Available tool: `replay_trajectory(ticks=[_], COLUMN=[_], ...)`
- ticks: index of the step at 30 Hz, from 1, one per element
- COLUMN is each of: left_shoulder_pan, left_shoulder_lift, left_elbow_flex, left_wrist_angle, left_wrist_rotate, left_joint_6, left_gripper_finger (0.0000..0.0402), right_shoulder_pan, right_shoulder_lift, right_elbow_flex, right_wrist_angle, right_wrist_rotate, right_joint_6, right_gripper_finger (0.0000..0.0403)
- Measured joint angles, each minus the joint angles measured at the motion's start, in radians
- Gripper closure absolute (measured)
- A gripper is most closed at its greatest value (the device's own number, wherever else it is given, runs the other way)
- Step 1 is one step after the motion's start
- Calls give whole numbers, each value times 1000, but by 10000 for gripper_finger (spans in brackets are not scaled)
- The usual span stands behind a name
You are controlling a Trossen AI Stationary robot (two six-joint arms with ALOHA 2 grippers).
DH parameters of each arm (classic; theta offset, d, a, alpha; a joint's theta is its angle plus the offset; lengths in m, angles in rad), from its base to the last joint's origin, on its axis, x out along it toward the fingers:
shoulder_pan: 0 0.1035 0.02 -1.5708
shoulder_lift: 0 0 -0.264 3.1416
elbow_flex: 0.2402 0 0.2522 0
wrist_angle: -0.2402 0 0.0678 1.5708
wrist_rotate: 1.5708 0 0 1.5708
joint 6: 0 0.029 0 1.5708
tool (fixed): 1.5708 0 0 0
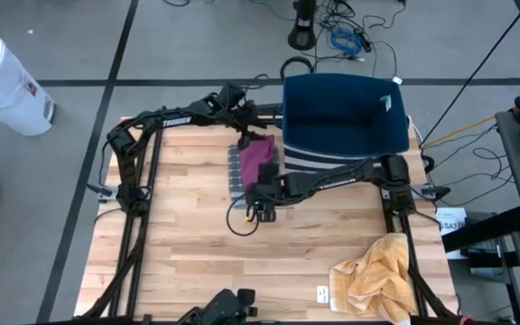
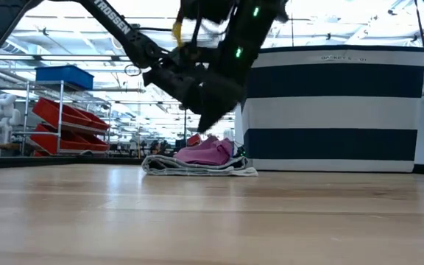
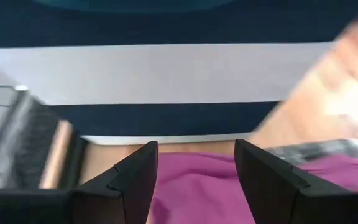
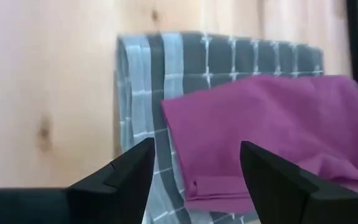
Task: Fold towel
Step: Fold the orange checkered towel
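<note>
Nearest me a crumpled yellow towel (image 1: 375, 281) lies on the wooden table (image 1: 188, 244). Farther back, a magenta towel (image 1: 258, 160) sits folded on a grey checked one (image 1: 235, 170), just beside the navy-and-white striped basket (image 1: 343, 119) — I can't tell what's inside. Both the left gripper (image 3: 194, 180) and right gripper (image 4: 196, 174) hover over the magenta towel — jaws half open, gripping nothing.
</note>
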Motion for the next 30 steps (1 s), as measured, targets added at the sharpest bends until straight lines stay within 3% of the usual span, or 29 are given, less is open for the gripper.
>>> replay_trajectory(ticks=[4, 8, 14, 19, 21, 30], left_shoulder_pan=[1, 2, -24, -52, -63, -131], left_shoulder_lift=[-8, -7, -7, 0, 2, 69], left_elbow_flex=[0, 0, 0, 0, 0, 0], left_wrist_angle=[-110, -208, -262, -257, -262, -295], left_wrist_rotate=[18, 10, -23, -49, -53, -105], left_joint_6=[14, 53, 65, 68, 67, 67], left_gripper_finger=[183, 183, 184, 184, 184, 184], right_shoulder_pan=[-13, -19, -47, -73, -77, -22], right_shoulder_lift=[59, 81, 79, 80, 81, 33], right_elbow_flex=[-1, -1, -1, -1, -1, 0], right_wrist_angle=[10, -15, -165, -172, -175, -271], right_wrist_rotate=[22, 113, 128, -66, -80, 53], right_joint_6=[-51, -76, 38, 123, 129, 165], right_gripper_finger=[182, 202, 242, 264, 269, 284])
